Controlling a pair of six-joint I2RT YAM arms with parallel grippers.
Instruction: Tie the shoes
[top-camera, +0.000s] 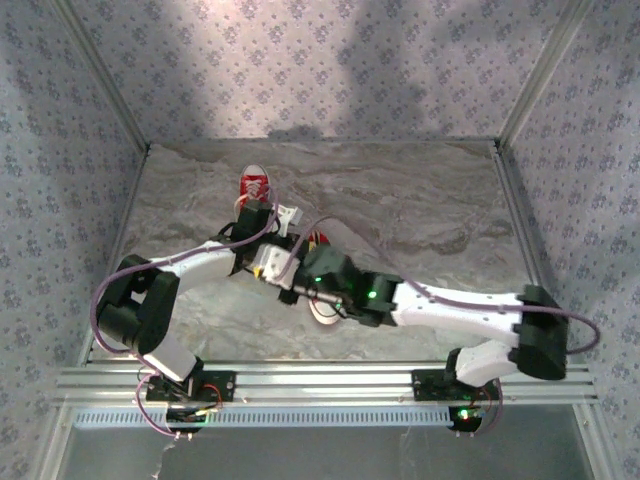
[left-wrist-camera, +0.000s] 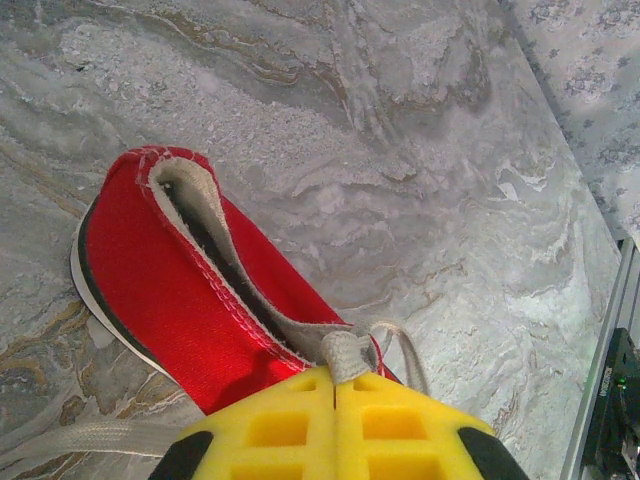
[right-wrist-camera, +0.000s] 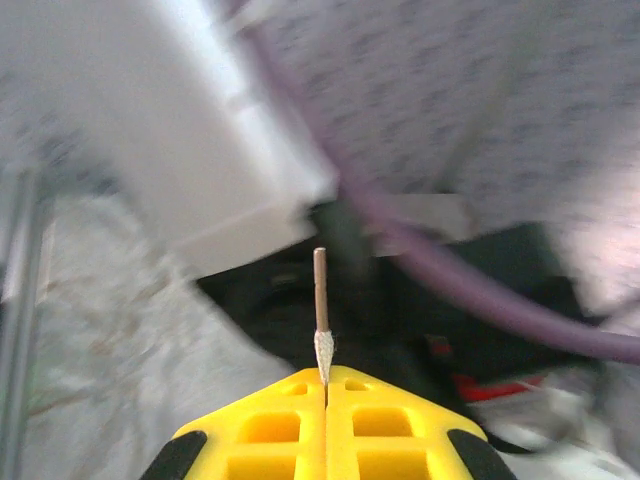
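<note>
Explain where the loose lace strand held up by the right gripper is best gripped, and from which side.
Probably grip the loose lace strand mid-length, from above, jaws across its width: it is held up in the air by the right gripper.

Grey marbled tabletop (top-camera: 420, 200), floral-patterned walls (top-camera: 300, 60) on three sides, aluminium rail (top-camera: 320, 380) along the near edge
</note>
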